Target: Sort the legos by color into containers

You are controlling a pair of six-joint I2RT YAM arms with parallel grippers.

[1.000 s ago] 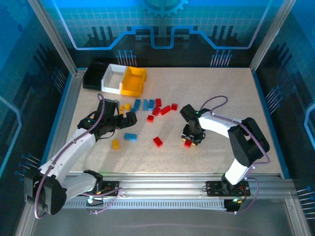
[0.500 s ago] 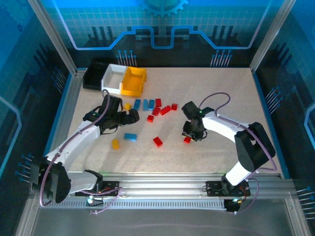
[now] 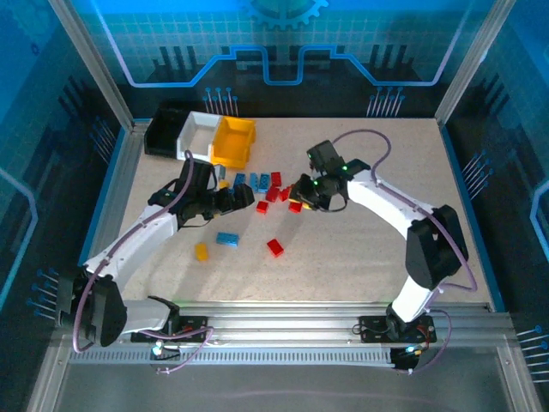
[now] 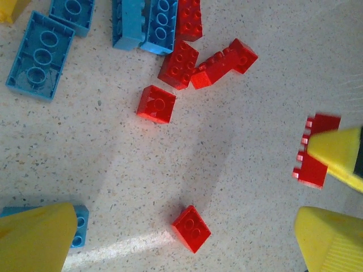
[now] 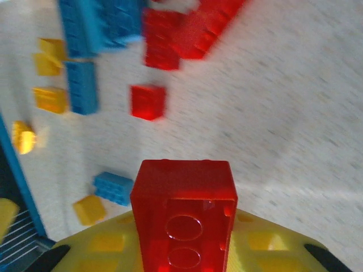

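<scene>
Speckled beige table [image 3: 386, 249] inside a blue-lit enclosure, viewed from above and from both wrists. Three containers stand side by side at the far left corner: a black bin [image 3: 163, 130], a white bin [image 3: 199, 134] and a yellow-orange bin [image 3: 233, 141]. Loose legos lie in the left half of the table, on the near side of the bins. They form a tight cluster of blue bricks [image 3: 251, 181] and red bricks [image 3: 276, 184]. Closer to the near edge, and apart from one another, lie a lone blue brick [image 3: 227, 239], a yellow brick [image 3: 201, 251] and a lone red brick [image 3: 275, 247]. At the left end of the cluster the left gripper [image 3: 233, 199] has its yellow fingers [image 4: 39, 235] spread wide, gripping nothing. At the right end the right gripper [image 3: 302, 192] is clamped on a held red brick [image 5: 184, 212], which stands between its yellow pads.
</scene>
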